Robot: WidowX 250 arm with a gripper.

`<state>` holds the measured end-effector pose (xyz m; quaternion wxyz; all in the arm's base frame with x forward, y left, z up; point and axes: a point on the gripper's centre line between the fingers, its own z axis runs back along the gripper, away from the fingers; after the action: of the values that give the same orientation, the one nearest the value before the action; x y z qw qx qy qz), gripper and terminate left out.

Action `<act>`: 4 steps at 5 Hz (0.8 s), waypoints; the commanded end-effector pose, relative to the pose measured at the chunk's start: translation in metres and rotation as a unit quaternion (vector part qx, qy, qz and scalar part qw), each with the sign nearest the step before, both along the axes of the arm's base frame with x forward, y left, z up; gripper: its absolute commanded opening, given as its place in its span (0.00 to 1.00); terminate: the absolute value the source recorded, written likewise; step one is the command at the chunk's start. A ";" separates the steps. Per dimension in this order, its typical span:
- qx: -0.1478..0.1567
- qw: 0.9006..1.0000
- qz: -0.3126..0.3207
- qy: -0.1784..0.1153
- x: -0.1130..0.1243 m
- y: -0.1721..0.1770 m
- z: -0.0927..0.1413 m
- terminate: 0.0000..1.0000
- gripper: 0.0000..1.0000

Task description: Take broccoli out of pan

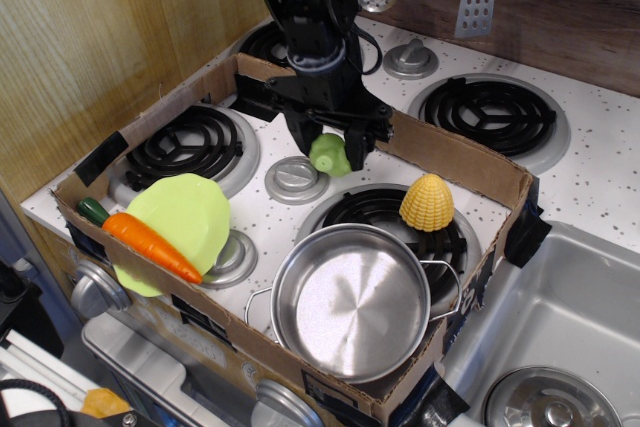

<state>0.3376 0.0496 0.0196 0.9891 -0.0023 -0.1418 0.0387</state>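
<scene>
The broccoli [329, 154], a small lumpy light-green toy, is pinched in the hand [331, 156] outside the shiny steel pan [352, 302]. No readable writing shows.
</scene>
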 end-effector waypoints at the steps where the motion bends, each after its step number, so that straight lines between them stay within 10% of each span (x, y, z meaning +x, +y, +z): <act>1: -0.001 0.998 -0.027 -0.059 0.042 -0.008 0.007 0.00 0.00; 2: -0.001 0.999 -0.027 -0.037 0.050 -0.010 0.018 0.00 1.00; 4: 0.036 0.999 -0.005 -0.017 0.024 -0.019 0.051 0.00 1.00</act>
<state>0.3506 0.0399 0.0519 0.9902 0.0306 -0.1326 0.0308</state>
